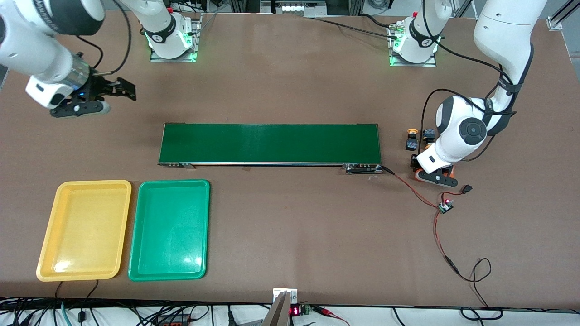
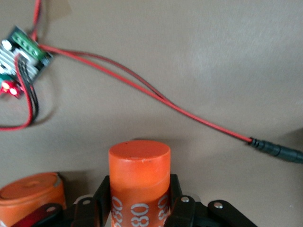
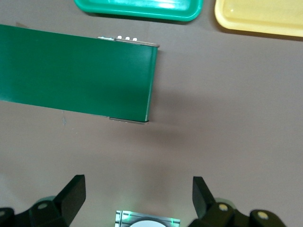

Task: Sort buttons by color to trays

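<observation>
Brown tabletop, long dark-green belt (image 1: 269, 143) at centre. Yellow plastic tray (image 1: 84, 230) and green plastic tray (image 1: 169, 229) sit nearer the camera than the belt, both empty, so no sorting is done yet. A yellow-capped black-bodied button (image 1: 411, 139) and others beside it show, off the belt's left-arm end. Left gripper (image 2: 142, 208) there is clamped on an orange "80"-printed cylinder (image 2: 139, 182) (not a button). Right gripper (image 3: 138, 196) waits open off the belt's other end.

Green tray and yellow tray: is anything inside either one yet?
Nothing shows inside the green tray or the yellow tray; both floors lie bare in the front view. The right wrist view shows only one edge of each, so it adds nothing.
</observation>
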Controlling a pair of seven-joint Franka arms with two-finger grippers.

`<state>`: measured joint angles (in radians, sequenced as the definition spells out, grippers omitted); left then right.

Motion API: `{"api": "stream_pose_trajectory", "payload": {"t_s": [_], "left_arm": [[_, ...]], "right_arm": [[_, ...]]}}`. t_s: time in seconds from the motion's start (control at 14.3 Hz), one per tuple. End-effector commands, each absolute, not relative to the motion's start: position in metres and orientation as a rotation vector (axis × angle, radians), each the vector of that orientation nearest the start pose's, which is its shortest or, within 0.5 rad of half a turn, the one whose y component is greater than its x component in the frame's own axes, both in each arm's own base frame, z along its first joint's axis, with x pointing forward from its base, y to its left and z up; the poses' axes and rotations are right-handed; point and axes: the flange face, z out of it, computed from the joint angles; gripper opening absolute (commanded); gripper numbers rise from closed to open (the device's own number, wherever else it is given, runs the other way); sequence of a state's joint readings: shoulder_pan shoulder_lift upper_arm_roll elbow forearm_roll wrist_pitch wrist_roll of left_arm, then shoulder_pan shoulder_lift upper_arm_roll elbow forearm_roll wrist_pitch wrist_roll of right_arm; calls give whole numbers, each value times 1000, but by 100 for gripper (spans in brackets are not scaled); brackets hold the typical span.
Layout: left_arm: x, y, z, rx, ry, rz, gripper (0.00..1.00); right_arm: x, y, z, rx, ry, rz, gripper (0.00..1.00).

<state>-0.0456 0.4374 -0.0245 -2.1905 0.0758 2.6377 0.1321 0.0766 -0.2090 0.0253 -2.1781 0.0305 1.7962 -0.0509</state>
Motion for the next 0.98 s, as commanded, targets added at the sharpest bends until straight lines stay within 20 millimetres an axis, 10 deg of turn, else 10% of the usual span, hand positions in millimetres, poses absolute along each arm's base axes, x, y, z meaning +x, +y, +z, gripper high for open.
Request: {"api": "stream_pose_trajectory", "payload": {"t_s": [0.0, 0.42, 0.91], "left_arm": [[576, -56, 226, -3060, 556, -31, 19], [571, -171, 300, -2955, 1027, 472, 17], [535, -265, 279, -2612, 1878, 418, 15]], "right_arm": [[449, 56, 464, -3100, -211, 229, 100], [450, 56, 464, -3101, -211, 226, 100], [456, 58, 468, -3104, -215, 148, 100]]}}
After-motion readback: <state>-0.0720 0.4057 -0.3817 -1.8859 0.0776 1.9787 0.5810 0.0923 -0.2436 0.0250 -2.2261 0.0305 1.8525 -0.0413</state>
